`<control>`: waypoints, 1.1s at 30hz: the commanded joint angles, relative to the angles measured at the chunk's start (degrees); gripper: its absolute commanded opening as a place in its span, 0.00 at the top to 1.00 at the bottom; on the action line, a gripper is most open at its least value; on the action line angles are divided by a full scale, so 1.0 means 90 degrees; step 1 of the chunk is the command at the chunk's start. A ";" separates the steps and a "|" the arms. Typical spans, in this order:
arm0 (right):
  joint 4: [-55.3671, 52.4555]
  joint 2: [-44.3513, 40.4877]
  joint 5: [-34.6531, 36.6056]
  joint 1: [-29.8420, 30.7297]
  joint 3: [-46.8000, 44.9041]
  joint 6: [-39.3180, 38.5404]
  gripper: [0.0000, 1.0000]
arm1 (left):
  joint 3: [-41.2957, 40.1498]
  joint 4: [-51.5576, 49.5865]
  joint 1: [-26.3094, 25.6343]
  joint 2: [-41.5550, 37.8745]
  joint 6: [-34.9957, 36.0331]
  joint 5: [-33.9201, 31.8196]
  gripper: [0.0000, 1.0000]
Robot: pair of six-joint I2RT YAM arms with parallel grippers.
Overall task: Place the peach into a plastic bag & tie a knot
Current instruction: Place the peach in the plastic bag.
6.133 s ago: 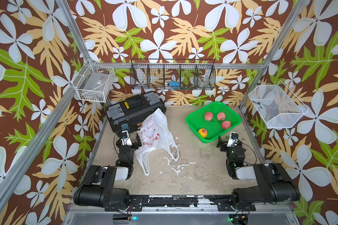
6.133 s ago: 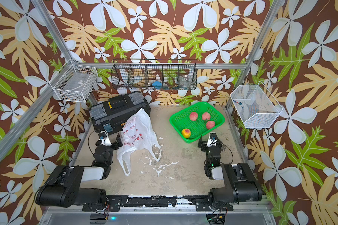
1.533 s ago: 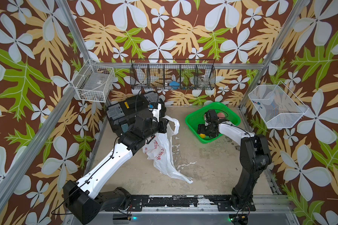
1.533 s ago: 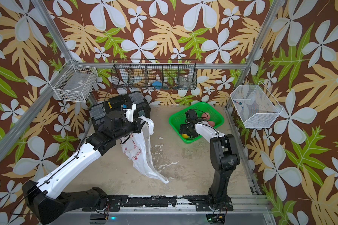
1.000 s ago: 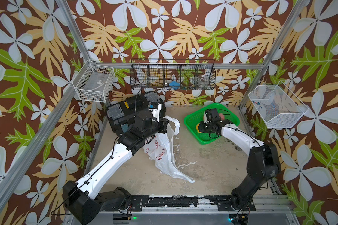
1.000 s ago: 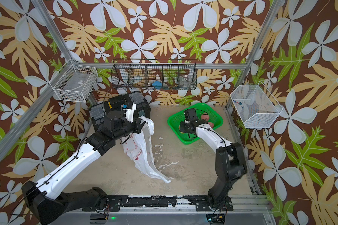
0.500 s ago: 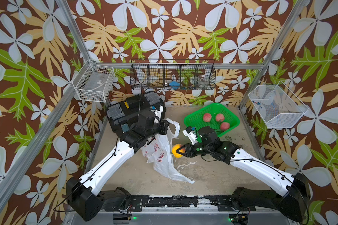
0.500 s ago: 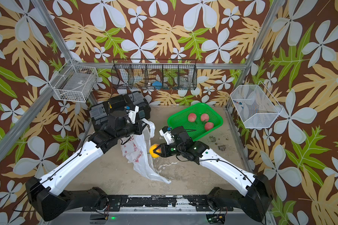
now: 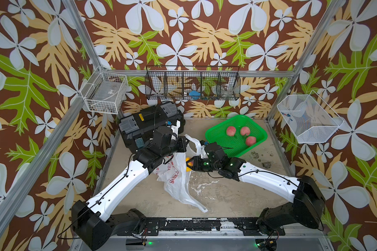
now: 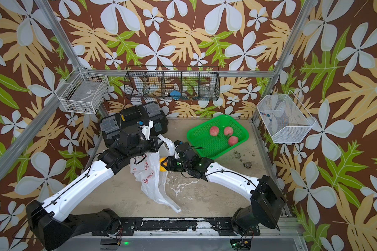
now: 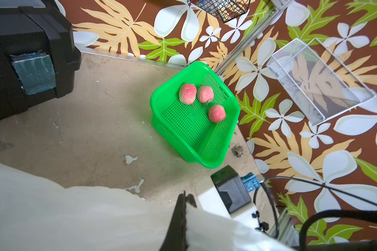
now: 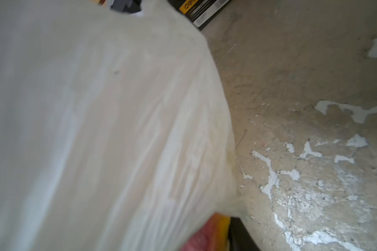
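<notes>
The white plastic bag (image 9: 174, 173) (image 10: 148, 171) with red print hangs from my left gripper (image 9: 184, 142) (image 10: 158, 143), which is shut on one handle. In the left wrist view the shut fingers (image 11: 181, 217) pinch the white film (image 11: 74, 217). My right gripper (image 9: 191, 165) (image 10: 164, 164) holds a yellow-red peach (image 9: 188, 162) (image 10: 162, 163) at the bag's mouth, partly behind the film. The right wrist view shows the peach (image 12: 207, 234) against a dark finger (image 12: 237, 230), with the bag (image 12: 96, 130) draped over it. No knot is in view.
A green basket (image 9: 211, 130) at the back right holds three pink peaches (image 9: 231, 131). Behind the left arm sits a black toolbox (image 9: 144, 121). A small metal piece (image 9: 266, 165) lies on the floor at the right. Wire baskets hang on the walls.
My right arm has carried the peach from the green basket across to the bag, and over the last half second pushed it left into the mouth. The left arm keeps the handle raised.
</notes>
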 commanded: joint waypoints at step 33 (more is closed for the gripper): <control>-0.2319 0.0273 -0.0377 -0.1135 0.1271 -0.3330 0.20 | -0.3064 0.3568 -0.0603 -0.0823 -0.2831 -0.0583 1.00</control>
